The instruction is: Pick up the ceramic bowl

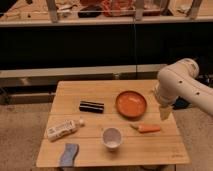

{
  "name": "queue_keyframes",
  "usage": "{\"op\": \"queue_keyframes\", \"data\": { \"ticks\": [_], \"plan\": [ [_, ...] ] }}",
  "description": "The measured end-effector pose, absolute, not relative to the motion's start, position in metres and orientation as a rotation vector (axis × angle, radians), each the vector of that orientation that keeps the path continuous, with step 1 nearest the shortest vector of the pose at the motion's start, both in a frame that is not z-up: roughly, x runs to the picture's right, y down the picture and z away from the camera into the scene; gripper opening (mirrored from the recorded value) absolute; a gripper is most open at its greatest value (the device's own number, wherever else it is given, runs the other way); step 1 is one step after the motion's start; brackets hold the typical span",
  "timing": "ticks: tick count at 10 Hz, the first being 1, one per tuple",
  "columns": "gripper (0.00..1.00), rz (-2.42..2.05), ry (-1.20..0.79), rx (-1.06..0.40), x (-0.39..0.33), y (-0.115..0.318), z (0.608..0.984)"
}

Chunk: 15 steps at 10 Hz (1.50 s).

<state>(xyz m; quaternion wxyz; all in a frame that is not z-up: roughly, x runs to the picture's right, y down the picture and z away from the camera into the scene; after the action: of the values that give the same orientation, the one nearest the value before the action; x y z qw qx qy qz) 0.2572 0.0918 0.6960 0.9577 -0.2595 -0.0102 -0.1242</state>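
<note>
The ceramic bowl (131, 104), a wide, shallow orange dish with a darker rim, sits on the wooden table (100, 90), right of centre. My gripper (165, 113) hangs pointing down from the white arm (177, 82). It is just to the right of the bowl, over the table's right edge. It is apart from the bowl, open, with nothing between its fingers.
An orange carrot (148, 128) lies just below the gripper, in front of the bowl. A white cup (112, 138) stands at the front centre. A black box (92, 106) lies left of the bowl. A white bottle (63, 129) and a blue sponge (69, 154) are at the front left. A dark shelf unit stands behind the table.
</note>
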Motion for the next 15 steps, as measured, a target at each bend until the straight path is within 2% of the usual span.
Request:
{"op": "queue_keyframes", "data": {
  "ticks": [15],
  "plan": [
    [0.80, -0.557, -0.115, -0.501, 0.228, 0.102, 0.726]
  ]
}}
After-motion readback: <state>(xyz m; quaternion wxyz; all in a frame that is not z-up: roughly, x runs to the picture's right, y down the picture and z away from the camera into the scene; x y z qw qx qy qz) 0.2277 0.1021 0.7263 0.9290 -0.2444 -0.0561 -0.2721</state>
